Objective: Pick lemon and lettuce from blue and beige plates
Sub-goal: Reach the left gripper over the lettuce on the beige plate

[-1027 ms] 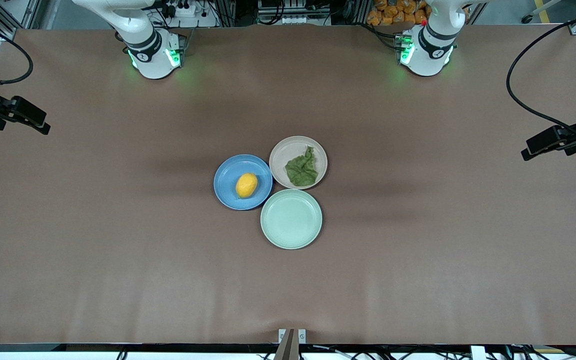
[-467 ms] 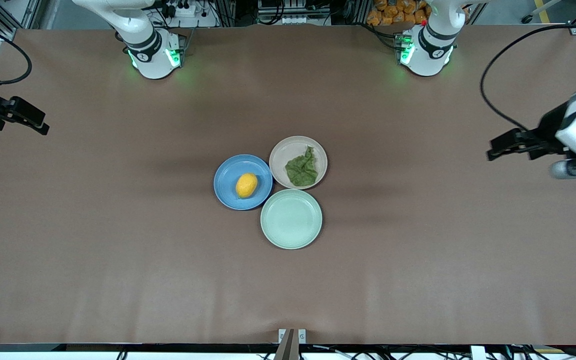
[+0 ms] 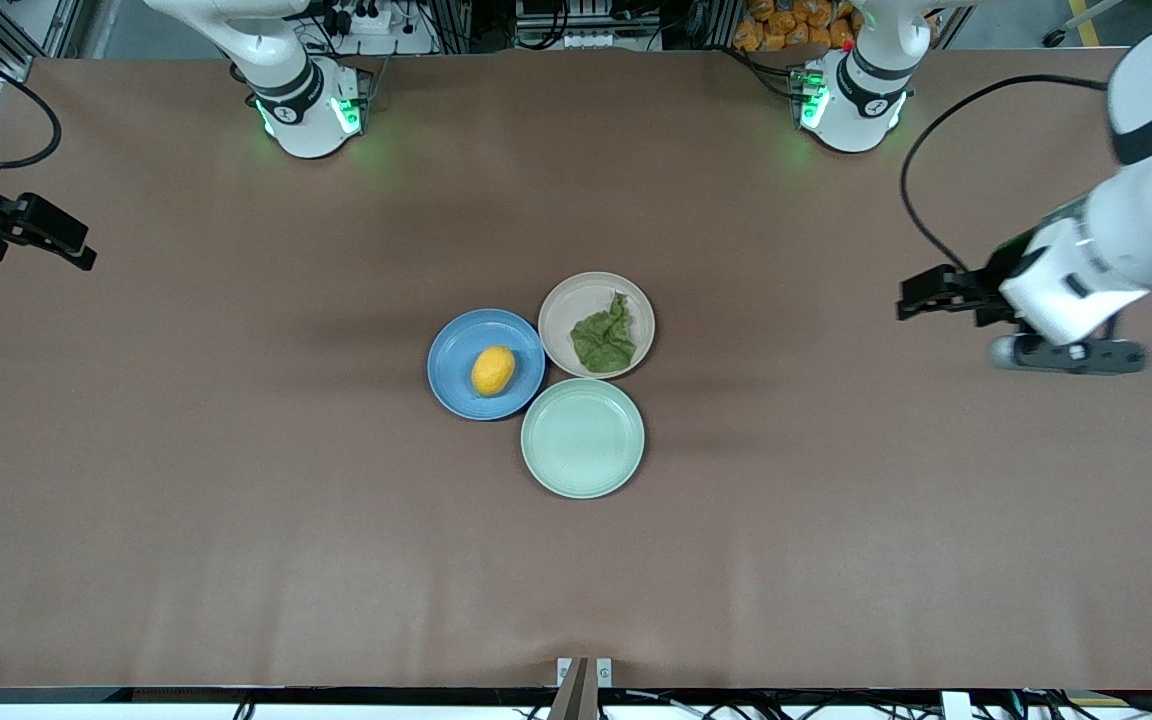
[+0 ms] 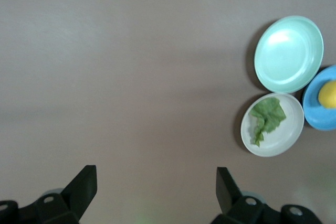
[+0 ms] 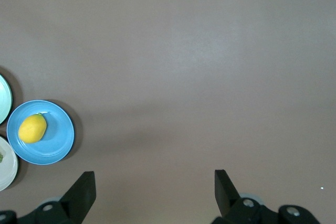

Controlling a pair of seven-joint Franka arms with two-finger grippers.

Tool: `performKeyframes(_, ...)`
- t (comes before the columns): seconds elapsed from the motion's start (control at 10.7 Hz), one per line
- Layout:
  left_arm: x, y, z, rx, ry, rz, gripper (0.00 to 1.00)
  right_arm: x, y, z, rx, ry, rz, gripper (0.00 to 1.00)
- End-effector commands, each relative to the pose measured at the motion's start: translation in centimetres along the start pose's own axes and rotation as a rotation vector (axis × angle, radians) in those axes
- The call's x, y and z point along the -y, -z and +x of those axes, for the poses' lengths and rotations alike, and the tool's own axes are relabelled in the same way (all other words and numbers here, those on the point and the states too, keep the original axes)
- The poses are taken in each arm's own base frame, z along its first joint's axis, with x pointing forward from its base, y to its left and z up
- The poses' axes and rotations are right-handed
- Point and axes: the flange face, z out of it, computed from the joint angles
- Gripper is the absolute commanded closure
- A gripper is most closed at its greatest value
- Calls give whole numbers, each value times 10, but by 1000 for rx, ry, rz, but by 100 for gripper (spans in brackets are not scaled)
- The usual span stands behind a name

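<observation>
The lemon lies on the blue plate at the table's middle. The lettuce lies on the beige plate, which touches the blue one. My left gripper is open and empty, high over bare table toward the left arm's end, well apart from the plates. Its wrist view shows the lettuce and the lemon. My right gripper is open and empty over the right arm's end of the table. Its wrist view shows the lemon on the blue plate.
An empty mint-green plate touches both plates, nearer to the front camera. It also shows in the left wrist view. A black cable loops from the left arm. Brown table surface surrounds the plates.
My left arm has swung in from the left arm's end of the table toward the plates. The right arm has hardly moved. The lemon, lettuce and plates have not moved.
</observation>
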Motion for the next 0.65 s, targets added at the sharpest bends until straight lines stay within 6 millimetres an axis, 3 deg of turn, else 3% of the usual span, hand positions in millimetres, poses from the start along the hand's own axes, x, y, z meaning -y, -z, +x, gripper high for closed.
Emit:
performKeyframes(0.0,-44,-41,3,84,7,-19,0,-2,5,0,-9,2,17,0)
performKeyframes(0.28,-118,-101,-1,151,3,7,0,-3,5,-1,-5,2,17,0)
performKeyframes(0.47,-144,-163,4,218,1,-42,0,-3,4,-1,-5,2,17,0)
performKeyframes(0.56,-183,-197,-10,194,-21,-32,0,-3,4,-1,-5,2,17,0)
